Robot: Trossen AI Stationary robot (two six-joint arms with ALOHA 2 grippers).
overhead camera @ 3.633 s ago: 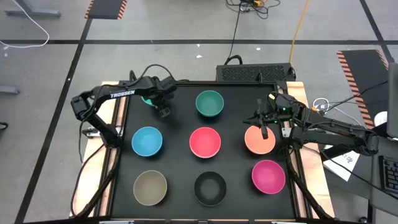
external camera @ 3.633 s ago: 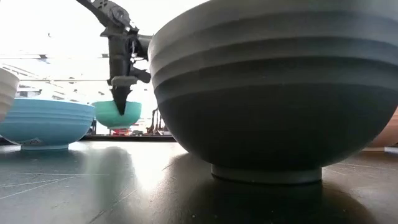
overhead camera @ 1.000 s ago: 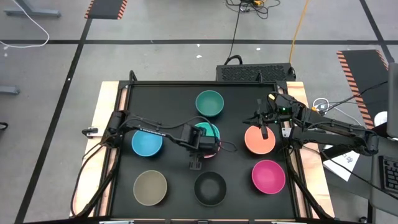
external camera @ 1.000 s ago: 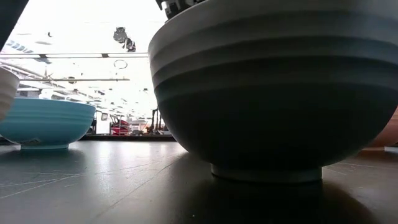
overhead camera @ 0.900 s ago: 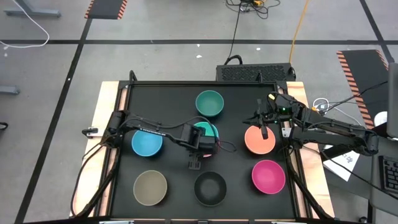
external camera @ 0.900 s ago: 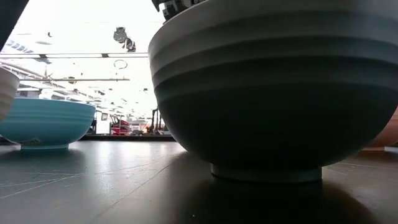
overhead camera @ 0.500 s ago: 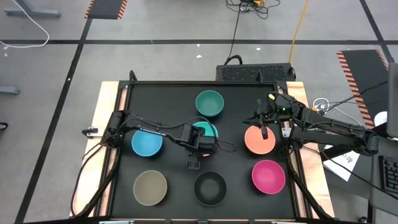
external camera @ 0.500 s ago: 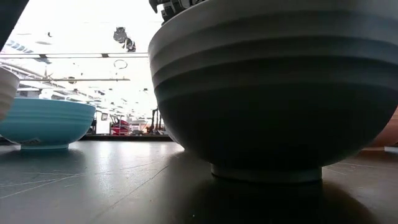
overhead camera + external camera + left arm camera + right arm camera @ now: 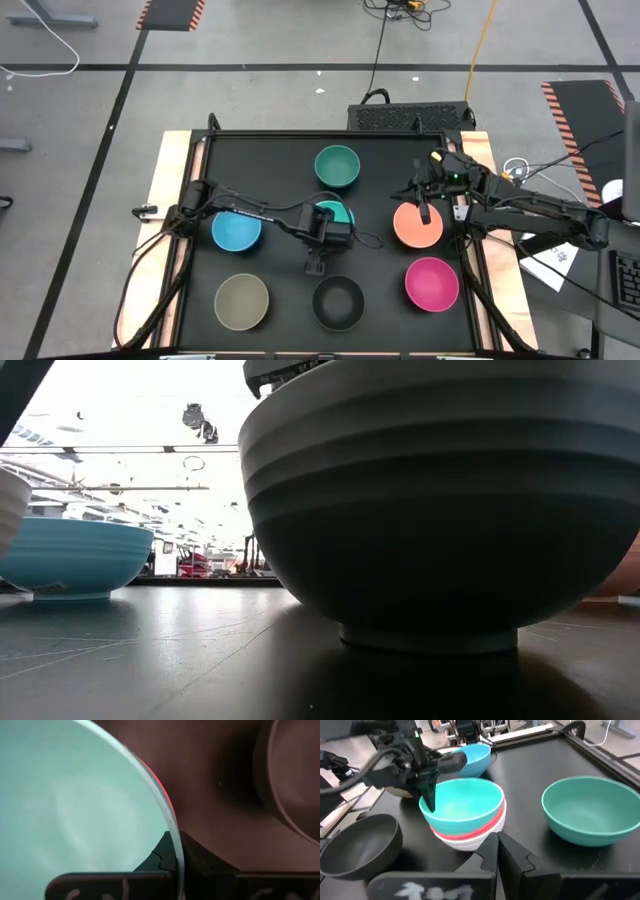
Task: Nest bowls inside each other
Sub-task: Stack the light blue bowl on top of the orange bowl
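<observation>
Right wrist view: turquoise bowl (image 9: 462, 802) nested in red-pink bowl (image 9: 475, 833).

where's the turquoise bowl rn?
High view: turquoise bowl is mid-table, nested in the red-pink bowl, between the blue bowl and orange bowl, its rim pinched by the left gripper.

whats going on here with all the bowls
The robot is nesting bowls. The left gripper is shut on the rim of the turquoise bowl, which sits inside the red-pink bowl at the middle of the table. The right gripper waits shut over the orange bowl. The dark green bowl, blue bowl, tan bowl, black bowl and magenta bowl stand alone, not yet nested.
</observation>
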